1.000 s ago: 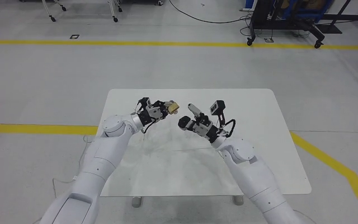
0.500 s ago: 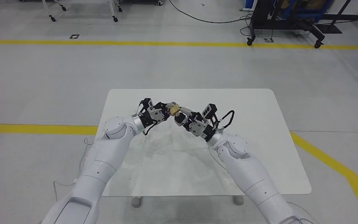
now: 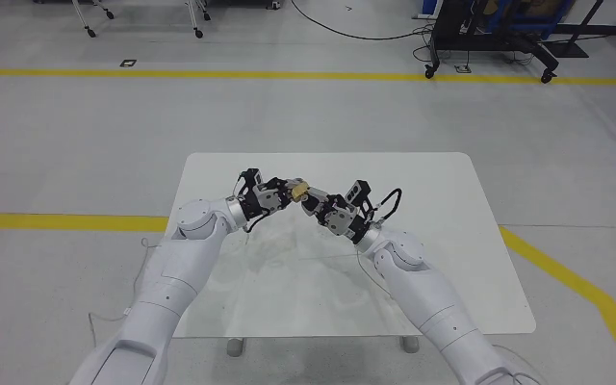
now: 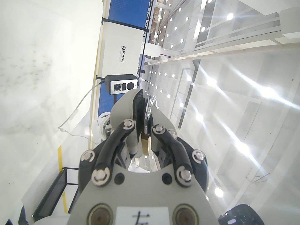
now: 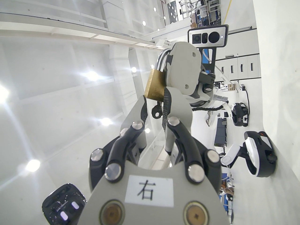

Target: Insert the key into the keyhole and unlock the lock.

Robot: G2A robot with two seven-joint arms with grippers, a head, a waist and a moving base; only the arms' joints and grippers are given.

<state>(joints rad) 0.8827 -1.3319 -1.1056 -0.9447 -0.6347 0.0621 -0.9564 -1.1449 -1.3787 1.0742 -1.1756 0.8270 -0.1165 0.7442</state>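
Observation:
A brass padlock (image 3: 299,190) with a steel shackle is held above the white table (image 3: 423,173), with my left gripper (image 3: 286,190) shut on it. In the left wrist view the left gripper (image 4: 146,108) clamps the shackle, and the brass padlock (image 4: 147,146) sits between its fingers. In the right wrist view the padlock (image 5: 155,85) hangs just past my right gripper (image 5: 155,108), which is closing on a small dark key (image 5: 156,113). The key's head sits right under the padlock's bottom face. Whether the blade is inside the keyhole is hidden.
Both grippers meet above the table's middle, a little toward its far edge. The floor beyond has yellow lines (image 3: 289,74) and a dark wheeled frame (image 3: 491,38) at the far right.
My right gripper has moved left, from apart to right up against the padlock. The left gripper with the padlock has barely moved.

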